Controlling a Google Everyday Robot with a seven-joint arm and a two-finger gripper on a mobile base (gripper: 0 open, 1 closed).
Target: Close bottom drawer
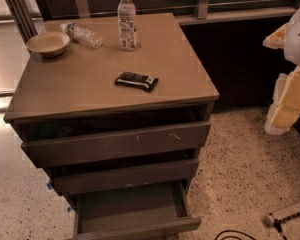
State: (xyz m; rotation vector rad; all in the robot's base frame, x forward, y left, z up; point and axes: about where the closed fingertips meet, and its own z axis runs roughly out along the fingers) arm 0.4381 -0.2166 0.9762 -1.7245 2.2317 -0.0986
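The bottom drawer (132,209) is the lowest of three dark grey-brown drawers. It is pulled far out, and its shallow box looks empty. Its plain front (140,230) sits near the bottom edge of the view. The middle drawer (125,176) and the top drawer (115,144), which has pale scratch marks, each stick out a little. My arm with the gripper (280,116) hangs at the right edge of the view. It is above the floor, well to the right of the cabinet, and touches nothing.
On the cabinet top (90,89) are a bowl (47,43), a bottle lying down (82,34), an upright bottle (126,21) and a dark snack packet (136,80). A black cable (235,234) and a pale object (290,216) lie on the speckled floor at the lower right.
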